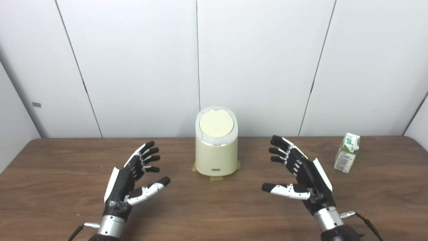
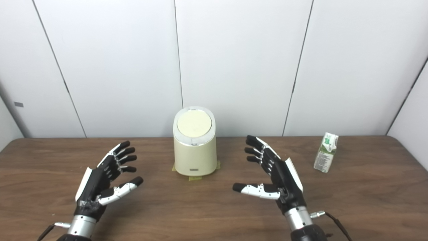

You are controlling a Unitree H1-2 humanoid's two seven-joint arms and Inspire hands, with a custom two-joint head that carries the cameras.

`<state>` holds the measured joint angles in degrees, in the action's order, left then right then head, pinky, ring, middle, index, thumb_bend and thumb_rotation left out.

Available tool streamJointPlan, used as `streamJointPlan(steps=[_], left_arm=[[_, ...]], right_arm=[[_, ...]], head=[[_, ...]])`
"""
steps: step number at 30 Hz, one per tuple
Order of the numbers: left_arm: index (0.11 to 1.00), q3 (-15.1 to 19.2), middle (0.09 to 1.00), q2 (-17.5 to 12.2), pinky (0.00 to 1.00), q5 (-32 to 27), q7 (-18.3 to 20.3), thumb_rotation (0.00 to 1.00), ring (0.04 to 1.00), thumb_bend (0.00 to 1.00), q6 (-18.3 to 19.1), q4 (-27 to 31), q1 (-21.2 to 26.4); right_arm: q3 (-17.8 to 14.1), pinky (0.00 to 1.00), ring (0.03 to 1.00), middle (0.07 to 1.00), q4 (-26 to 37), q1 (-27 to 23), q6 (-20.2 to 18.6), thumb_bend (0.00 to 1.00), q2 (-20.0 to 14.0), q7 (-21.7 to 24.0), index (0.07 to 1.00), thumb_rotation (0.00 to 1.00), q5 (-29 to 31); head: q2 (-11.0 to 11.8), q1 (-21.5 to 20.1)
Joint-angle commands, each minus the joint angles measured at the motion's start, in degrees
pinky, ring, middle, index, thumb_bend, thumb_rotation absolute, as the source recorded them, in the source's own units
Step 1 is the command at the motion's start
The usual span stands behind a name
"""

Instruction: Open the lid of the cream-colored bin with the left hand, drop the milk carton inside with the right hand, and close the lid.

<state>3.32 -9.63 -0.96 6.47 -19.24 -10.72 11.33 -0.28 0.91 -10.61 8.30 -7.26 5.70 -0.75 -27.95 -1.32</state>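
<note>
My left hand (image 1: 132, 180) and right hand (image 1: 301, 177) both hover over the brown wooden table (image 1: 50, 187), fingers spread wide, holding nothing. The cream-colored bin (image 1: 216, 157) stands near the middle of the back edge. It looks like smooth, hard plastic, and its round flat lid (image 1: 216, 123) is shut. The milk carton (image 1: 347, 152) stands upright near the back right corner, well apart from my right hand. I think it is light and squashy, so I would pinch its flat sides softly.
</note>
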Motion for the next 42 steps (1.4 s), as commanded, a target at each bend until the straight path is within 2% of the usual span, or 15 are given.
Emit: streamJointPlan(steps=[1, 8, 15, 18, 19, 21, 22, 24, 27, 31, 34, 38, 42], left_arm=[[0.882, 0.33, 0.839, -0.26, 0.67, 1.02, -1.34, 0.14, 0.807, 0.73, -1.9, 1.06, 1.68], [0.872, 0.38, 0.83, -0.05, 0.69, 2.83, -3.06, 0.17, 0.813, 0.75, -1.65, 1.5, 1.48], [0.875, 0.22, 0.833, -0.18, 0.7, 2.44, -3.0, 0.17, 0.818, 0.74, -1.9, 1.22, 1.61], [0.879, 0.59, 0.832, 0.71, 0.71, 2.19, -3.84, 0.2, 0.818, 0.75, -1.04, 1.64, 1.54], [0.885, 0.87, 0.835, 1.4, 0.73, 2.72, -4.84, 0.23, 0.821, 0.77, -0.7, 1.88, 1.49], [0.926, 1.42, 0.875, 2.97, 0.87, 3.76, -7.0, 0.31, 0.866, 0.8, -0.29, 2.78, 1.33], [0.945, 1.68, 0.894, 3.74, 0.9, 4.23, -8.06, 0.34, 0.885, 0.8, 0.12, 3.35, 1.39], [0.97, 1.98, 0.917, 4.78, 0.94, 5.62, -9.85, 0.38, 0.91, 0.8, 1.47, 4.58, 1.81], [0.982, 1.76, 0.929, 5.38, 0.95, 7.67, -11.02, 0.4, 0.921, 0.79, 3.69, 5.8, 3.08], [0.958, 0.94, 0.909, 5.68, 0.93, 8.43, -10.69, 0.37, 0.918, 0.81, 7.26, 6.17, 6.09], [0.96, 0.43, 0.916, 5.98, 0.92, 7.51, -9.98, 0.34, 0.924, 0.81, 10.45, 6.24, 9.05], [0.968, 0.14, 0.924, 6.58, 0.86, 8.01, -10.88, 0.28, 0.92, 0.82, 14.12, 5.81, 12.96], [0.988, -1.04, 0.947, 6.1, 0.89, 9.92, -10.97, 0.29, 0.948, 0.83, 17.09, 4.96, 16.83]], right_arm=[[-0.22, 0.76, 0.812, 0.86, 2.18, -1.46, 0.98, 0.83, -0.28, -0.12, 0.84, 0.17, 0.34], [-0.18, 0.76, 0.814, 0.866, 2.1, -1.43, 1.07, 0.82, -0.42, -0.08, 0.846, 0.17, 0.07], [-0.46, 0.77, 0.813, 0.865, 1.36, -1.5, 1.53, 0.81, -0.35, -0.49, 0.84, 0.15, -0.22], [-0.52, 0.77, 0.813, 0.863, 0.93, -1.61, 1.77, 0.8, -0.12, -0.8, 0.835, 0.14, -0.57], [-0.5, 0.77, 0.813, 0.863, 0.65, -1.72, 1.94, 0.79, -0.07, -0.97, 0.836, 0.14, -0.95], [-0.51, 0.75, 0.809, 0.862, 0.4, -1.83, 2.01, 0.78, 0.08, -1.32, 0.837, 0.16, -1.53], [-0.53, 0.75, 0.808, 0.863, 0.1, -1.91, 2.05, 0.77, 0.13, -1.44, 0.838, 0.17, -1.63], [-0.66, 0.75, 0.805, 0.862, -0.61, -2.1, 2.34, 0.77, 0.19, -1.58, 0.836, 0.18, -1.42], [-0.79, 0.76, 0.801, 0.861, -1.65, -2.31, 3.13, 0.77, 0.12, -1.6, 0.834, 0.2, -0.94], [-0.71, 0.76, 0.795, 0.861, -2.51, -2.46, 4.24, 0.77, -0.05, -1.66, 0.833, 0.25, -1.37], [-0.71, 0.77, 0.797, 0.861, -2.1, -2.4, 3.88, 0.77, 0.13, -1.79, 0.832, 0.26, -1.48], [-0.81, 0.75, 0.786, 0.86, -1.64, -2.31, 3.48, 0.75, 0.25, -2.02, 0.831, 0.27, -1.72], [-1.0, 0.74, 0.784, 0.861, -1.87, -2.39, 3.64, 0.73, 0.19, -2.16, 0.83, 0.27, -1.74]], head=[[-0.09, -0.03], [-0.08, 0.08], [0.0, 0.11], [0.71, 0.39], [1.51, 0.34], [1.88, 0.21], [2.31, -0.01], [2.55, 0.01], [2.83, 0.62], [2.96, 0.76], [3.02, 0.48], [2.89, 0.47], [2.83, 0.4]])
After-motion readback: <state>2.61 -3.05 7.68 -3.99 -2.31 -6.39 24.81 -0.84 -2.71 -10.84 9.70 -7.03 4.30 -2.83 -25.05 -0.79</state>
